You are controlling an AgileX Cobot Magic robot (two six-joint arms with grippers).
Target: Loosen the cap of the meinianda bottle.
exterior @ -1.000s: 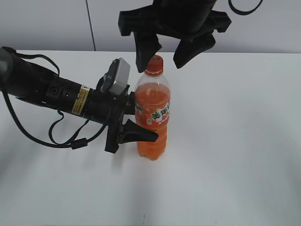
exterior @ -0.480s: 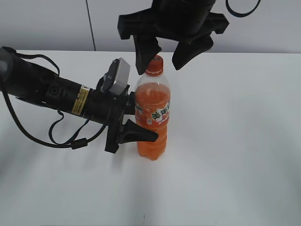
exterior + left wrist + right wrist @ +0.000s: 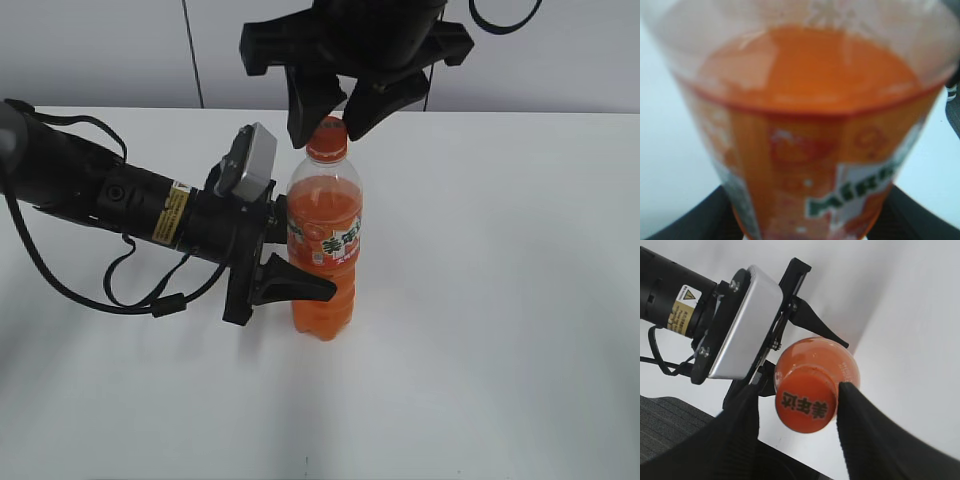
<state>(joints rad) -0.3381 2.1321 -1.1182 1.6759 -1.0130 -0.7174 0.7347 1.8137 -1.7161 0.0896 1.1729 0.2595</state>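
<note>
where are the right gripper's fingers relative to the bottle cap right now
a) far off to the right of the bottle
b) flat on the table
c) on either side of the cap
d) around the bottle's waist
c: the right gripper straddles the cap, a finger on each side, atop the meinianda bottle.

I can read three black Chinese characters, 美年达, on top of the cap. The bottle carries a label with green Chinese characters on white, too small for me to make out; up close it shows green Latin letters beginning "MIRI". The left arm bears a yellow warning sticker with a triangle sign, its print unreadable.
</note>
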